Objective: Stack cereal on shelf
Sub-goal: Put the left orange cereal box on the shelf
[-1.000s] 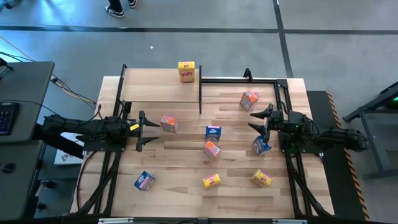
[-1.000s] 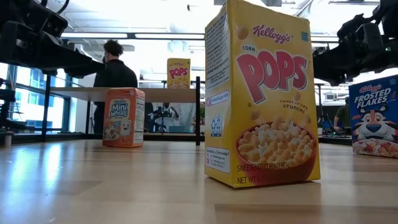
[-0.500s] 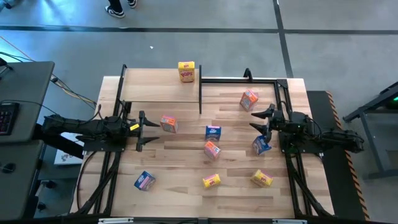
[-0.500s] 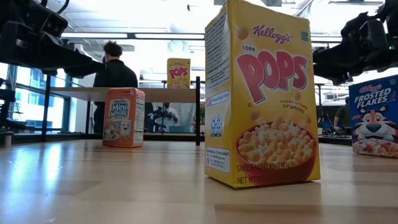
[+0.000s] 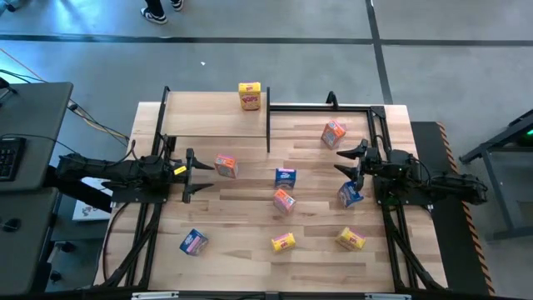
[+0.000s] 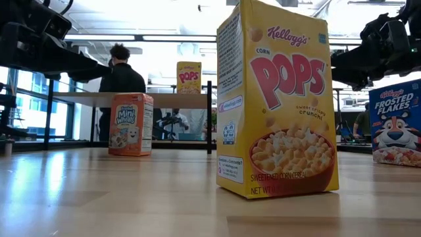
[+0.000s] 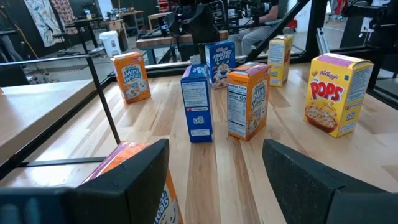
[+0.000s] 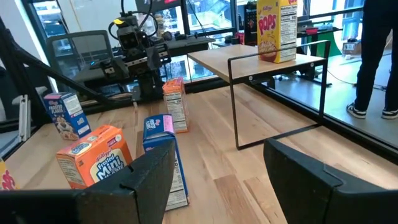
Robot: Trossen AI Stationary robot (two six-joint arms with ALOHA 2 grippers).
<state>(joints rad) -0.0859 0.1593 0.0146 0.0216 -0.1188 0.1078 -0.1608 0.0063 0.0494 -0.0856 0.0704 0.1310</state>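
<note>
The shelf (image 5: 212, 125) is a light-wood board on black posts at the table's far left. One yellow cereal box (image 5: 249, 95) stands on its far edge and also shows in the right wrist view (image 8: 277, 28). Several other boxes stand on the tabletop. They include an orange one (image 5: 225, 165), a blue one (image 5: 286, 177) and an orange one (image 5: 284, 201). My left gripper (image 5: 200, 175) is open at the left, its fingertips just short of the orange box (image 7: 134, 180). My right gripper (image 5: 348, 161) is open at the right, with a blue box (image 5: 350, 194) on its near side.
More boxes stand near the front edge: blue (image 5: 193, 242), yellow (image 5: 283, 242) and yellow (image 5: 351, 240). An orange box (image 5: 333, 132) stands far right beside a black frame (image 5: 321, 106). A person (image 6: 122, 72) is in the room behind the shelf.
</note>
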